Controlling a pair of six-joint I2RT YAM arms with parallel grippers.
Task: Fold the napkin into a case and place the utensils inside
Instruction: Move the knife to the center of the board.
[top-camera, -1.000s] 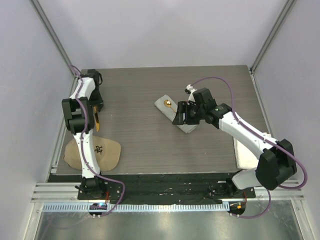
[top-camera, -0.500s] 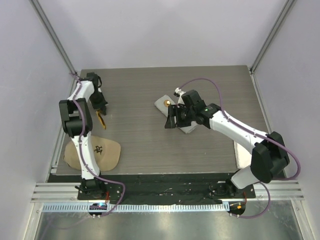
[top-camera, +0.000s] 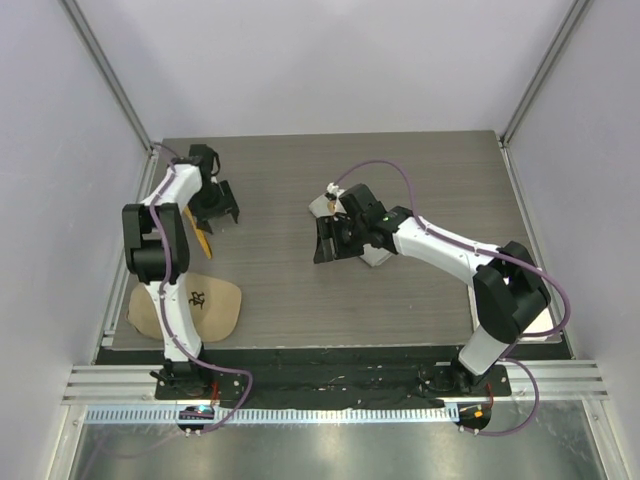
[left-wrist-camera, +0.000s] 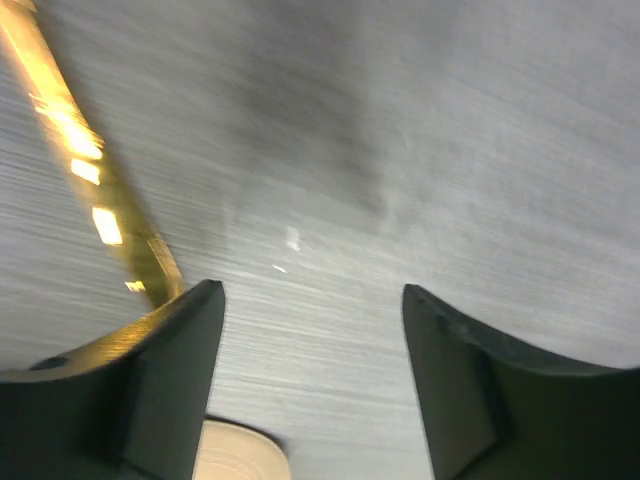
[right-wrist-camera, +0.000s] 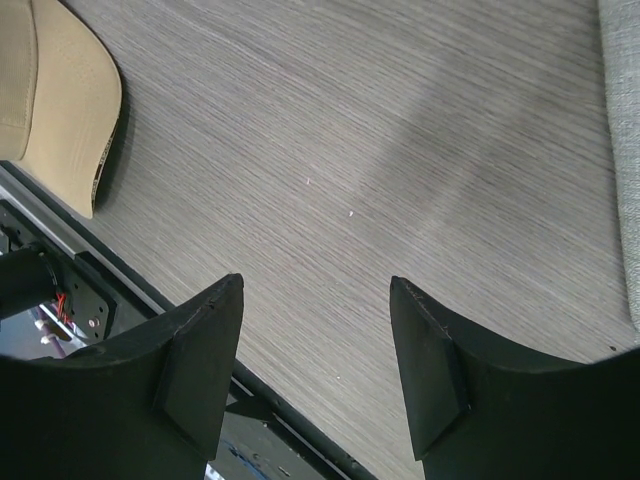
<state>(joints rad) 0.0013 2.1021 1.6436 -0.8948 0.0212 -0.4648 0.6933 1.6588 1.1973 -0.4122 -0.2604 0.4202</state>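
Note:
The napkin (top-camera: 321, 208) lies folded as a narrow strip in the middle of the table, mostly under my right arm; its edge (right-wrist-camera: 622, 150) also shows in the right wrist view. A gold spoon tip (top-camera: 338, 206) pokes from its far end. An orange-yellow handled utensil (top-camera: 203, 241) rests on the table at the left, and shows as a blurred golden streak (left-wrist-camera: 62, 130) in the left wrist view. My left gripper (top-camera: 217, 207) (left-wrist-camera: 312, 300) stands open just beyond it, holding nothing. My right gripper (top-camera: 325, 243) (right-wrist-camera: 315, 285) hangs open over bare table beside the napkin.
A tan cap (top-camera: 190, 305) with a black emblem lies at the near left corner; the cap (right-wrist-camera: 55, 90) also shows in the right wrist view. A white towel (top-camera: 549, 328) sits at the near right, partly behind my right arm. The table's front edge (right-wrist-camera: 190, 330) is close.
My left gripper closed, then opened and shifted right, leaving the orange-yellow utensil on the table. My right arm swung left across the napkin, still open.

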